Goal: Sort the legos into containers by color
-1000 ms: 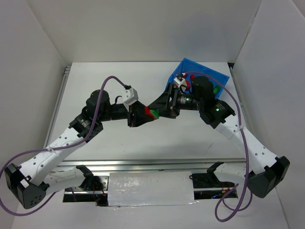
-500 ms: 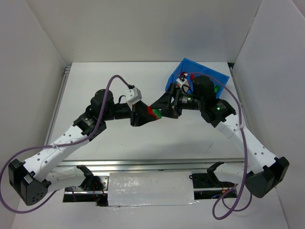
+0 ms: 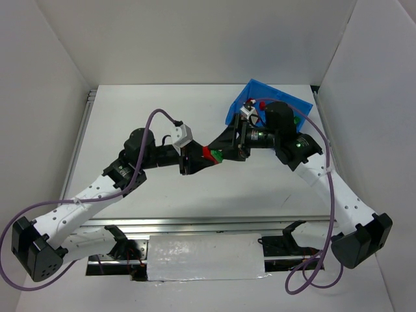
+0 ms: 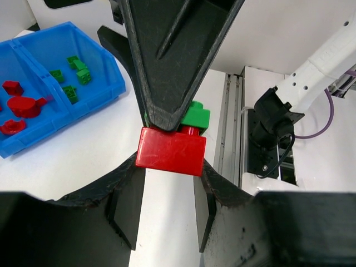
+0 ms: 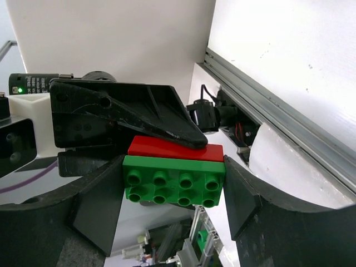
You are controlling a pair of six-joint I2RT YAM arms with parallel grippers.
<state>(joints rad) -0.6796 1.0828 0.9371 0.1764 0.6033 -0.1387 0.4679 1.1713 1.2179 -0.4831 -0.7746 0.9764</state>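
My left arm [image 3: 91, 192] rises from its base at the near left corner, bends at the elbow and runs rightward. My right arm [image 3: 325, 182] mirrors it from the near right corner, its wrist pointing left. The two sets of fingers meet tip to tip between the elbows. My left fingers [image 4: 125, 203] are clamped on the red brick [image 4: 169, 151]. My right fingers [image 5: 97, 206] grip the green brick [image 5: 173, 181] by its two ends.

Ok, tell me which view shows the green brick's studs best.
Right wrist: the green brick fills the centre, eight studs facing the camera. Left wrist shows only a corner behind the red brick; top external, a speck.
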